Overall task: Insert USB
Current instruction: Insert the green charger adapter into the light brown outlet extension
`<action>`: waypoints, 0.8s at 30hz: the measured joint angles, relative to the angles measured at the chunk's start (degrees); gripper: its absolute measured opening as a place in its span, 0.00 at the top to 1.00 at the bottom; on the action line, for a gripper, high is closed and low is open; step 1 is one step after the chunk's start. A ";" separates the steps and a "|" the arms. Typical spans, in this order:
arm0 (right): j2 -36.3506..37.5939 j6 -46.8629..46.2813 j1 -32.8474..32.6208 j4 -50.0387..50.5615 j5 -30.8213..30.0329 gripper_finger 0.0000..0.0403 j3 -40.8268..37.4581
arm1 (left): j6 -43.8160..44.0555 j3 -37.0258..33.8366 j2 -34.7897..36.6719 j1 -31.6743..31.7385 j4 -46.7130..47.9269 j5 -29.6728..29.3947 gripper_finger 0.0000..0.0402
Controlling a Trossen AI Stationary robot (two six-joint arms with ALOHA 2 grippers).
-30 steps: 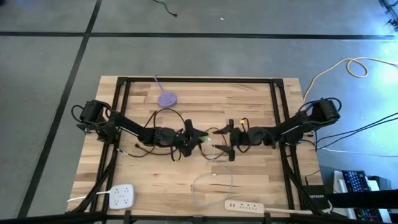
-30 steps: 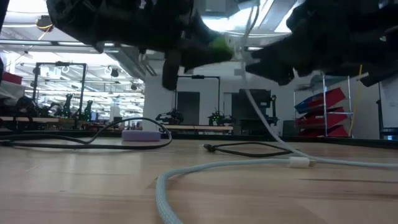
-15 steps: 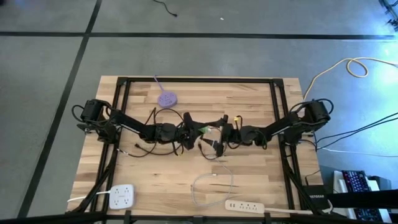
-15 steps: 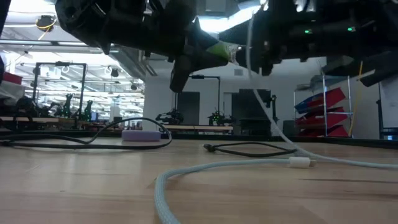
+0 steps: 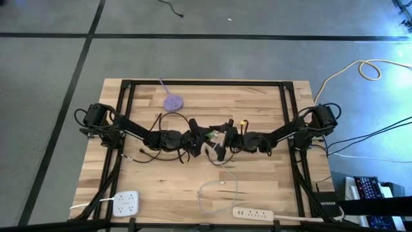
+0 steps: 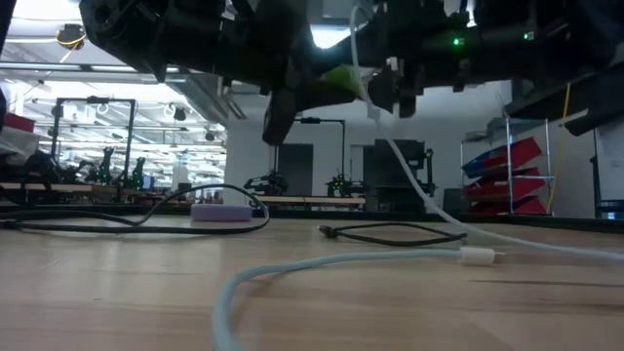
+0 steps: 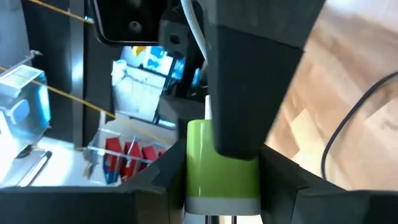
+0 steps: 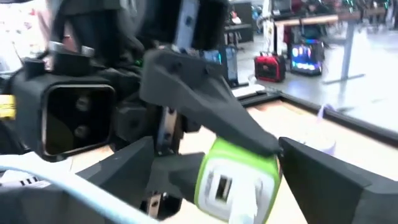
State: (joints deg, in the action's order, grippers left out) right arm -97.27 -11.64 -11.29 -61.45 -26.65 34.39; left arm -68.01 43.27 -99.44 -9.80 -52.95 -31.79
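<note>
A green USB charger block with a white port face hangs above the table's middle, with my left gripper shut on it. My right gripper faces it from the table's right, open. Its fingers stand wide apart on either side of the block's port end. The white USB cable rises from the table to the grippers, and its rest lies looped on the wood. The cable's plug end is in a port of the block's white face. My left gripper pinches the green block's two side faces between its two fingers. The fingers come level from the table's left. The block is clear of the table, its white port face turned toward my right gripper. My right gripper holds nothing, but the white cable lies across one of its fingers and hangs down from there to the table.
A purple pad with a cord lies at the far side. A white outlet block and a white power strip lie at the near edge. A black cable lies on the wood under the grippers. Black frame rails run along both sides.
My right gripper has moved toward the table's left, up to the green block, which now sits between its fingers. The white cable came along, and its loop on the table has slid toward the left. My left gripper has kept its hold in place.
</note>
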 joint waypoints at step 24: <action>0.00 -2.44 1.31 2.08 -0.64 0.60 -0.04 | 0.47 0.00 0.00 0.09 0.06 -0.53 0.69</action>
State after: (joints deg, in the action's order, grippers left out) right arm -97.27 -14.07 -9.98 -59.37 -27.29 34.35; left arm -67.54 43.27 -99.44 -9.71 -52.89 -32.31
